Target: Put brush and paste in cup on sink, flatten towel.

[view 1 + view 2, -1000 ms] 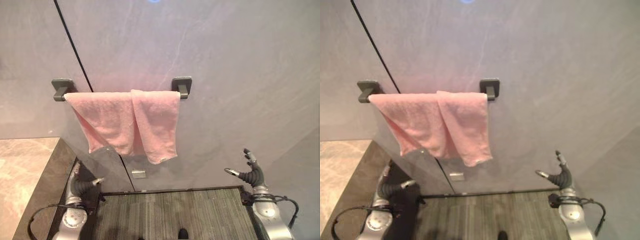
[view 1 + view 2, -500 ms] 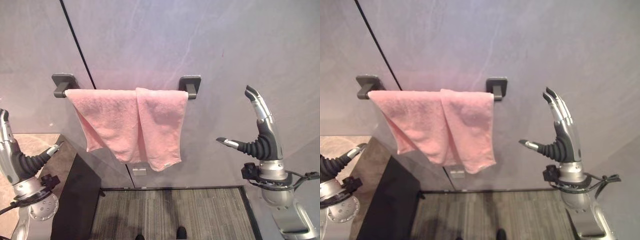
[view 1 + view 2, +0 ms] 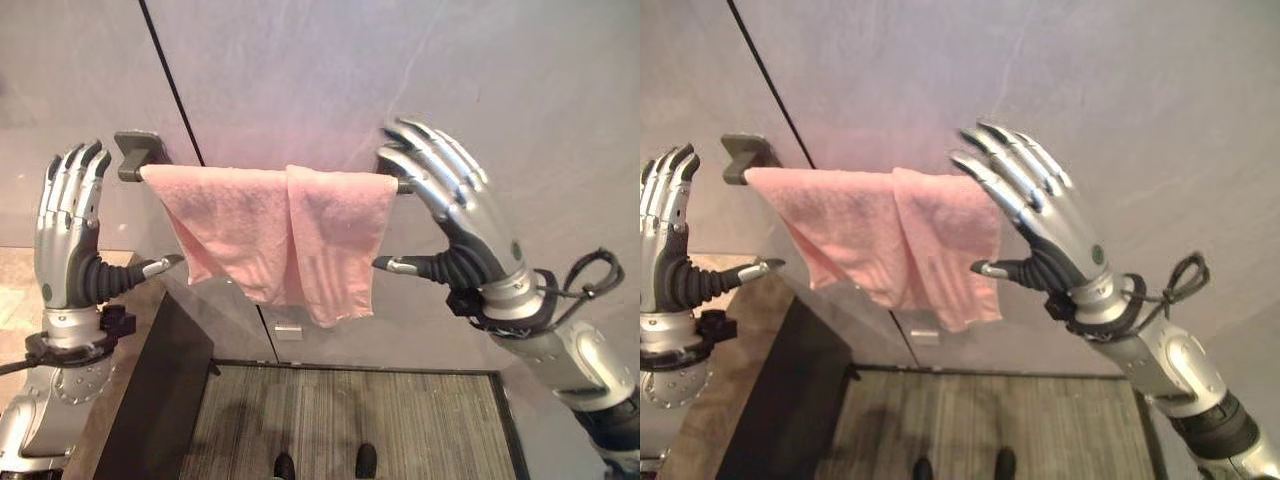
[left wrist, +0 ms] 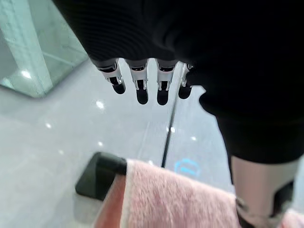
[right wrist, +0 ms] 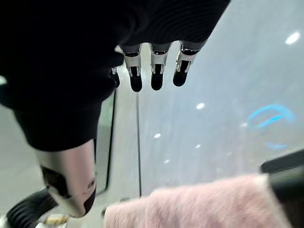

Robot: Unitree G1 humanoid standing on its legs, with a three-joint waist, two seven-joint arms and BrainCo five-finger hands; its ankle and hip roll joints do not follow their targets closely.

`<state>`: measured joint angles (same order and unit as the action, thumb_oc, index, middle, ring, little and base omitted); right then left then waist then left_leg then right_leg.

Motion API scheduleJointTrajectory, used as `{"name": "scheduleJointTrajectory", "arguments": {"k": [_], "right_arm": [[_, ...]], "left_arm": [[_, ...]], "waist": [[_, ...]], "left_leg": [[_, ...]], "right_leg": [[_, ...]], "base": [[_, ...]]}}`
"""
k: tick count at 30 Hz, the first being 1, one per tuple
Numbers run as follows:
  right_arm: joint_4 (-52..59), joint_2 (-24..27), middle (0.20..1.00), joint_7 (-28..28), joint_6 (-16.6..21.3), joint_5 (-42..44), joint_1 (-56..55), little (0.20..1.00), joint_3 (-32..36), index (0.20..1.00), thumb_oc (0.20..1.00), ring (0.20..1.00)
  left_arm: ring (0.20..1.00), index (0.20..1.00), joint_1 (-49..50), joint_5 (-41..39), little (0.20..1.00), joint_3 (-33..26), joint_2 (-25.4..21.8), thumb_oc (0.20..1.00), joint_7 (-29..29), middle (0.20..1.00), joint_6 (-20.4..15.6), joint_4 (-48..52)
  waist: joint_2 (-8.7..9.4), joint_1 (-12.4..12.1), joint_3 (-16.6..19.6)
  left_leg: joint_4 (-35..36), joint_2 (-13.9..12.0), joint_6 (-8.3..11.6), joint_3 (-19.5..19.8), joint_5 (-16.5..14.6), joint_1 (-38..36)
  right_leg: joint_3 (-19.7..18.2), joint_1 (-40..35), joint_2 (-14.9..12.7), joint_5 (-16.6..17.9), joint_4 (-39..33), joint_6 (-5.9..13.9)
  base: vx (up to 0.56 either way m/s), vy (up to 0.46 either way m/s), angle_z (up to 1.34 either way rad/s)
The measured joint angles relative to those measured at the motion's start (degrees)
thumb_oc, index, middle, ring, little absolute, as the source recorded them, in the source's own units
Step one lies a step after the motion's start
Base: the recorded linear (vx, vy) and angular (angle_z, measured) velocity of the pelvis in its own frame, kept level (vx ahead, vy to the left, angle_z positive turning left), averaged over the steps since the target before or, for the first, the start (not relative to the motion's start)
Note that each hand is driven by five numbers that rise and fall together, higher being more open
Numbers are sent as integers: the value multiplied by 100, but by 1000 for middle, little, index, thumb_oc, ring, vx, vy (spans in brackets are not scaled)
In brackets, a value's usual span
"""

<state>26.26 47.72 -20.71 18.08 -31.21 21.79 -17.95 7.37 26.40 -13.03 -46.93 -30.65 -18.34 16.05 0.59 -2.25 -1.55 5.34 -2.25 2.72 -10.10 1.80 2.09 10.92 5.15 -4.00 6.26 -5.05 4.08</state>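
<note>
Both raised, released with fingers straight: left robot hand (image 3: 68, 235) just beside the towel's left end, right robot hand (image 3: 455, 215) at the right end. Beyond them, pink towel (image 3: 275, 235) hangs bunched over wall rail (image 3: 135, 160).

Even, soft indoor light. Bright pinpoint glare and a blue ring reflect on the glossy wall (image 5: 213, 95). Wrist views blurred close-up; hand covers underexposed.

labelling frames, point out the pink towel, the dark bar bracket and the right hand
pink terry towel (image 3: 250, 225), left eye view, front face
dark square bar bracket (image 3: 135, 152), left eye view, left mount
right hand (image 3: 1060, 235), right eye view, back
</note>
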Motion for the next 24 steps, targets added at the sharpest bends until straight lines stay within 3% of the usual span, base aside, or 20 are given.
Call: {"name": "scheduleJointTrajectory", "arguments": {"k": [4, 13, 23, 24], "right_arm": [[-401, -61, 1000, 211, -98, -5, 536, 1000, -373, 1000, 1000, 1000], [-951, -161, 1000, 362, -393, -268, 820, 1000, -494, 1000, 1000, 1000], [-1149, -141, 1000, 470, -432, -565, 985, 1000, -671, 1000, 1000, 1000], [-1170, -33, 1000, 488, -433, -568, 1155, 1000, -848, 1000, 1000, 1000]], "left_arm": [[1000, 1000, -221, -34, 1000, 99, -53, 1000, 201, 1000, 9, -311], [1000, 1000, -787, -58, 1000, 492, -59, 1000, 362, 1000, 18, -649], [1000, 1000, -1201, -19, 1000, 770, -502, 1000, 460, 1000, 8, -807], [1000, 1000, -1202, 76, 1000, 821, -709, 1000, 469, 1000, 5, -823]], "waist": [[-25, -8, -77], [-61, 15, -157], [-84, 19, -227], [-81, 28, -228]], "left_leg": [[-1, 4, 1, -8, -1, 1], [0, 0, 13, 6, 7, 117], [0, -4, 24, -26, 15, 202], [0, -7, 24, -100, 14, 215]], "right_leg": [[0, 5, -5, -6, 0, 4], [24, 115, -3, -3, 0, -3], [-20, 237, 1, 8, -1, -4], [-69, 273, 6, 8, 0, -3]], "base": [[0, 0, 0], [0, 0, 0], [3, -1, -3], [15, -4, -15]]}}
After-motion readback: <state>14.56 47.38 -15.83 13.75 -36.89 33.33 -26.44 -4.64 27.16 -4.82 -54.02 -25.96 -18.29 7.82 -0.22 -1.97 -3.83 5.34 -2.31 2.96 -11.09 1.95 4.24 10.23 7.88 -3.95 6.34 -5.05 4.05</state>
